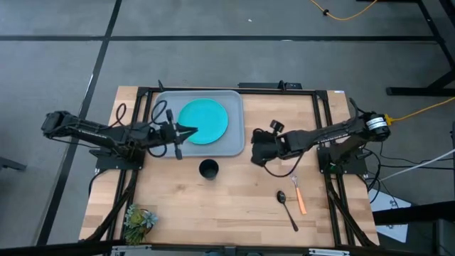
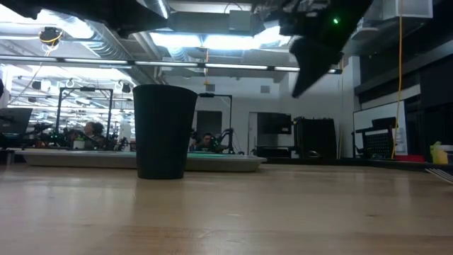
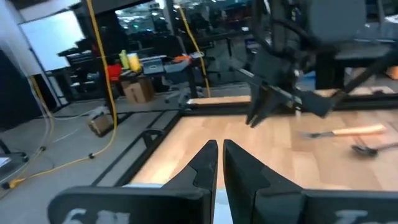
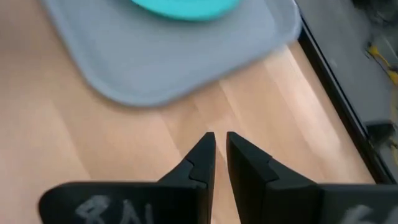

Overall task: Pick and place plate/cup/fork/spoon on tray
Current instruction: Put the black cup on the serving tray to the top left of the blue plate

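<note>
On the tray [image 1: 163,99] already lies the plate [image 1: 203,121], stiff and done; just off its near rim stands the cup [image 1: 208,169], light, rigid, likely best pinched across the lip, with left gripper [image 1: 192,131] and right gripper [image 1: 254,148] both narrow, empty.

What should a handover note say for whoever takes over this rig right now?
Left pincer: shut, empty, over the plate's edge.
Right pincer: nearly shut, empty, over bare table right of the tray.
Done: plate lies in the tray.
Left: cup stands on the table just in front of the tray; fork and spoon lie side by side on the right.
</note>
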Tool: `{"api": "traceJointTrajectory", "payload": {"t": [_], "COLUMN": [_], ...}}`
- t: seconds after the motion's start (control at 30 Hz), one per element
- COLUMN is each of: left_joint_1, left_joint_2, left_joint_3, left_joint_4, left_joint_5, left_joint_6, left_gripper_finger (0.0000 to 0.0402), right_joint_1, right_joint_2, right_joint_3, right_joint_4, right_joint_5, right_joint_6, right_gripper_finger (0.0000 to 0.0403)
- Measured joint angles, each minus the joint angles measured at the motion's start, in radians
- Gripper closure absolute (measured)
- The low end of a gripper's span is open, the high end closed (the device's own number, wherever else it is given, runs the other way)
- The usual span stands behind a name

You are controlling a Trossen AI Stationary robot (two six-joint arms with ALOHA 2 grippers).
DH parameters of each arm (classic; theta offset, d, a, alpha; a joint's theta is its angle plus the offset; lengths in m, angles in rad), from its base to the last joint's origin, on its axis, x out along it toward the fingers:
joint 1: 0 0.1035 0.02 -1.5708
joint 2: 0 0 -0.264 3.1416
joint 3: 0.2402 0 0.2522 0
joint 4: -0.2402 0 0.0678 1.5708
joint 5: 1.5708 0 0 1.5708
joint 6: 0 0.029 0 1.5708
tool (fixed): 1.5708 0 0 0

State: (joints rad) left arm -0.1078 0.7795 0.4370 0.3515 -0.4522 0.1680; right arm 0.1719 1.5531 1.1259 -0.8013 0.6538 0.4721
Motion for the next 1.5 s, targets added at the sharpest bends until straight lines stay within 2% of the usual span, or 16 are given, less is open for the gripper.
{"api": "traceJointTrajectory", "payload": {"t": [0.1, 0.23, 0.33, 0.43, 0.53, 0.73, 0.83, 0.93, 1.07, 1.13, 1.2, 1.37, 1.43, 1.5], "left_joint_1": [0.021, 0.042, 0.068, 0.099, 0.135, 0.207, 0.225, 0.231, 0.258, 0.278, 0.296, 0.302, 0.288, 0.273], "left_joint_2": [0.000, 0.000, 0.000, 0.000, 0.000, 0.000, 0.000, -0.003, 0.004, 0.026, 0.042, 0.045, 0.045, 0.045], "left_joint_3": [0.000, 0.000, 0.000, 0.000, 0.000, 0.000, 0.000, 0.000, 0.000, 0.000, 0.000, 0.000, 0.000, 0.000], "left_joint_4": [0.003, 0.003, 0.018, 0.058, 0.084, 0.085, 0.046, 0.017, 0.064, 0.074, 0.078, 0.057, 0.011, -0.032], "left_joint_5": [0.000, 0.048, 0.102, 0.122, 0.123, 0.130, 0.129, 0.099, -0.042, -0.087, -0.114, -0.094, -0.037, 0.066], "left_joint_6": [-0.001, 0.000, 0.000, 0.000, 0.001, -0.007, -0.004, 0.001, 0.057, 0.066, 0.007, -0.289, -0.407, -0.410], "left_gripper_finger": [0.0382, 0.0382, 0.0382, 0.0382, 0.0382, 0.0382, 0.0382, 0.0382, 0.0382, 0.0382, 0.0382, 0.0382, 0.0382, 0.0382], "right_joint_1": [-0.002, -0.002, -0.010, -0.037, -0.090, -0.223, -0.263, -0.282, -0.298, -0.303, -0.303, -0.301, -0.298, -0.298], "right_joint_2": [-0.025, -0.099, -0.206, -0.347, -0.512, -0.773, -0.842, -0.888, -0.922, -0.929, -0.928, -0.928, -0.928, -0.928], "right_joint_3": [-0.072, -0.233, -0.368, -0.523, -0.685, -0.975, -1.050, -1.064, -1.042, -1.028, -1.018, -1.010, -1.010, -1.010], "right_joint_4": [0.001, 0.112, 0.330, 0.606, 0.889, 1.404, 1.558, 1.618, 1.622, 1.624, 1.622, 1.598, 1.567, 1.545], "right_joint_5": [0.044, 0.060, 0.060, 0.047, -0.057, -0.404, -0.473, -0.480, -0.480, -0.481, -0.481, -0.494, -0.529, -0.603], "right_joint_6": [0.049, 0.136, 0.141, -0.008, -0.181, -0.426, -0.512, -0.626, -0.820, -0.864, -0.873, -0.810, -0.727, -0.606], "right_gripper_finger": [0.0357, 0.0357, 0.0357, 0.0357, 0.0357, 0.0357, 0.0357, 0.0357, 0.0357, 0.0357, 0.0357, 0.0357, 0.0357, 0.0357]}}
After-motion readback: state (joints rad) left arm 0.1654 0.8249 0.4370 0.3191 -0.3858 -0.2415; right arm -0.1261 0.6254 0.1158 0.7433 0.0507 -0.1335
